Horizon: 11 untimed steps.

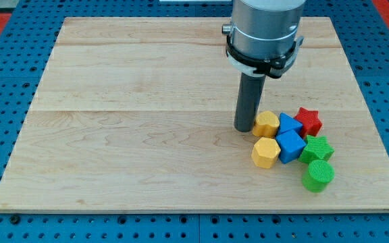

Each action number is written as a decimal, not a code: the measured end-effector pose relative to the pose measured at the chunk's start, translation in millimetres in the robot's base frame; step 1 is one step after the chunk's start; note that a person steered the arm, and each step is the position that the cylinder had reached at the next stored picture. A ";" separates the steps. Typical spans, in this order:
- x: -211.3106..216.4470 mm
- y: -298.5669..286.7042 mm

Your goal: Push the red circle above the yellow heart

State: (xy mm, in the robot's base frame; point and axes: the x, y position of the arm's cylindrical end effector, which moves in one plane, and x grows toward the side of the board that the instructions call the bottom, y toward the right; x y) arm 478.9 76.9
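Toward the view's right, cluster: seven blocks packed together on the worktop, all touching or nearly so.
Tip position: my tip rests on the wood just left of the upper yellow block, touching it or nearly.
Gripper: none fitted; the arm ends in a plain rod, so nothing opens or closes.
Red piece: the only red block is a red star at the cluster's upper right; no red circle shows.
Yellow pieces: the upper one may be the heart; the yellow hexagon sits below it. Shapes are hard to confirm.
Others: blue triangle and blue cube in the middle, green star, green cylinder.
Progress: judged not begun; the red piece lies right of the yellow one, not above it.
Left to do: work round and push the red piece up and left.
Writing: none readable.
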 end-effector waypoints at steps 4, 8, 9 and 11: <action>-215.2 57.0; -179.5 2.9; -208.3 18.6; -122.8 36.5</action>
